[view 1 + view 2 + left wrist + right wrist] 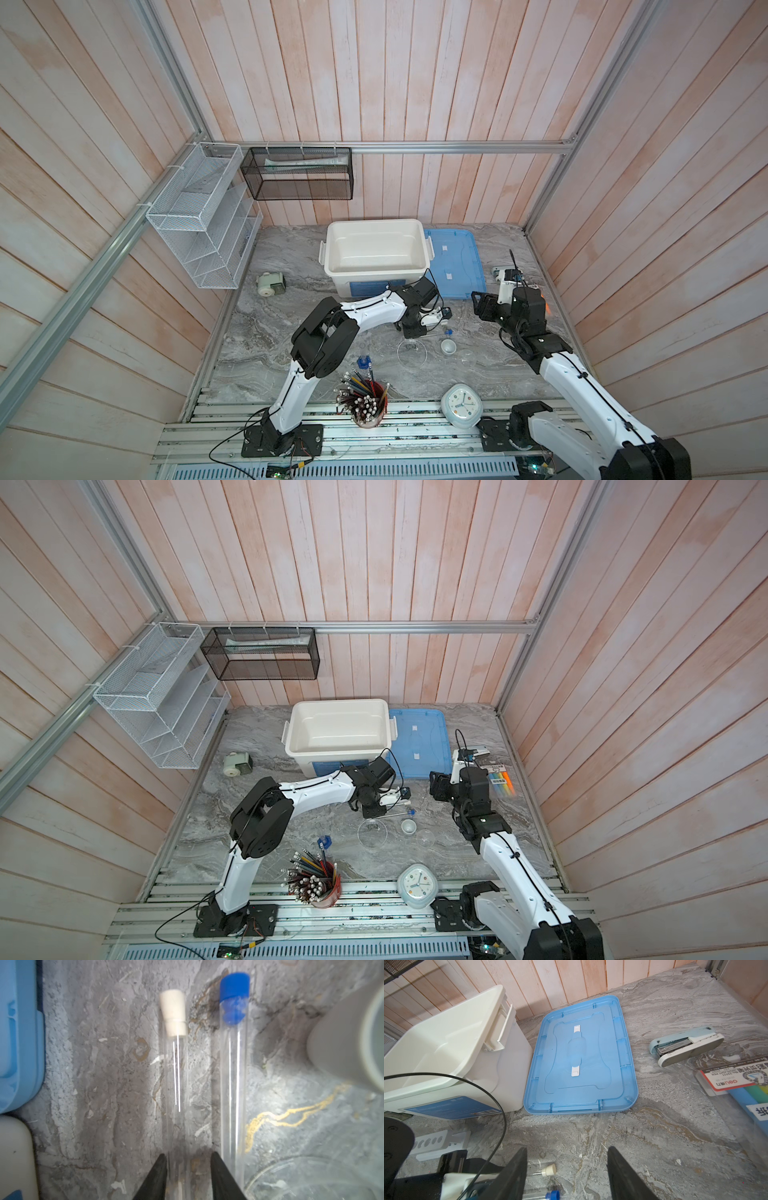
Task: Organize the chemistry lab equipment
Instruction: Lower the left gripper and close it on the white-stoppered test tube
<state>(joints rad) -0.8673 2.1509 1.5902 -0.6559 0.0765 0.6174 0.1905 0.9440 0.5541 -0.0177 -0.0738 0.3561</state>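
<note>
Left pincer [188,1159]: tips a little apart, astride white-capped tube [175,1084], a gap showing on one side. Tube flat on worktop [93,1084], mid-scene, near side of white tub [374,271]; blue-capped tube [233,1084] parallel, just beside, nearer. Right pincer [568,1149]: tips wide apart, empty, above bare worktop right of the tubes. Six-hole rack [436,1142] by the tub's near side. Flat dish [411,352] and tiny cup [448,345] nearer; blue-topped bottle [364,360] near-left.

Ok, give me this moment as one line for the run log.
left gripper: open, straddling white-stoppered tube lying on tabletop | blue-capped tube: alongside it | right gripper: open, empty
</note>
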